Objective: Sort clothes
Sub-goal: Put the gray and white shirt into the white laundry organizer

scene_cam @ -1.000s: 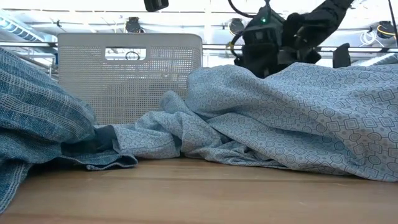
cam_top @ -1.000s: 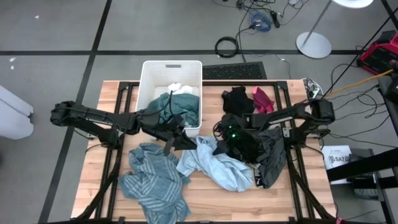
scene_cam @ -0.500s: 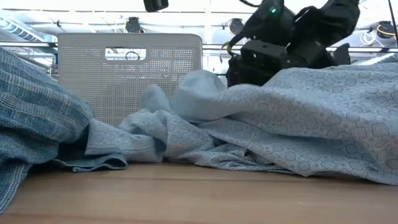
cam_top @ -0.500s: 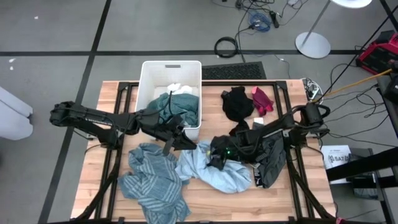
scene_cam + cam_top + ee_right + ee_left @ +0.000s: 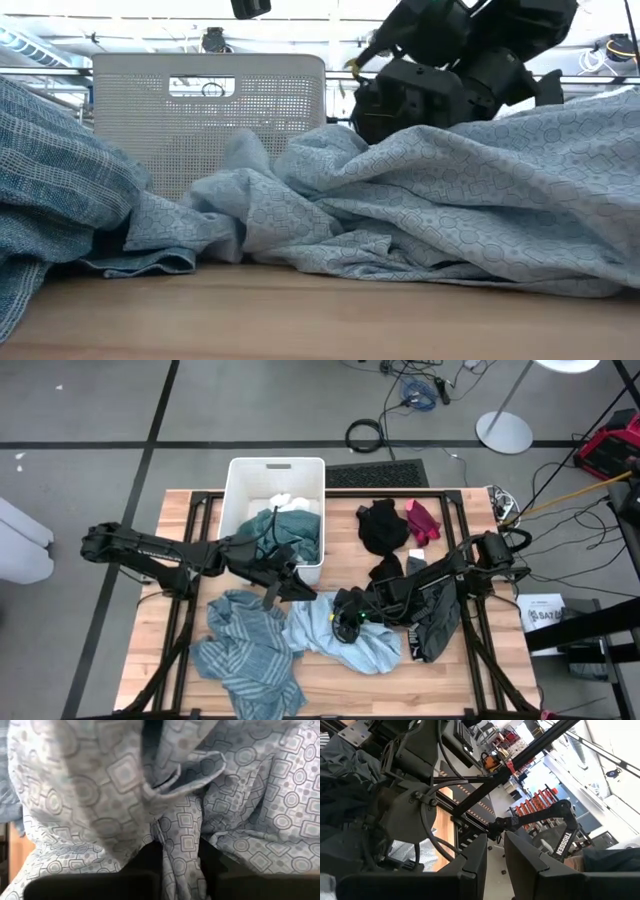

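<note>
Low over mid-table, right arm's fingers (image 5: pixel 150 865) clamped on the light blue garment (image 5: pixel 350 645).

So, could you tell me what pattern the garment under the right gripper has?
Light blue garment, printed with small squares and circles; clearest in the right wrist view.

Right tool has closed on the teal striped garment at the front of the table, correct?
Not quite. The right tool is pinching a fold of the light blue patterned garment, not the teal striped garment, which lies untouched to the side. The right wrist view shows the patterned cloth between its fingers.
</note>
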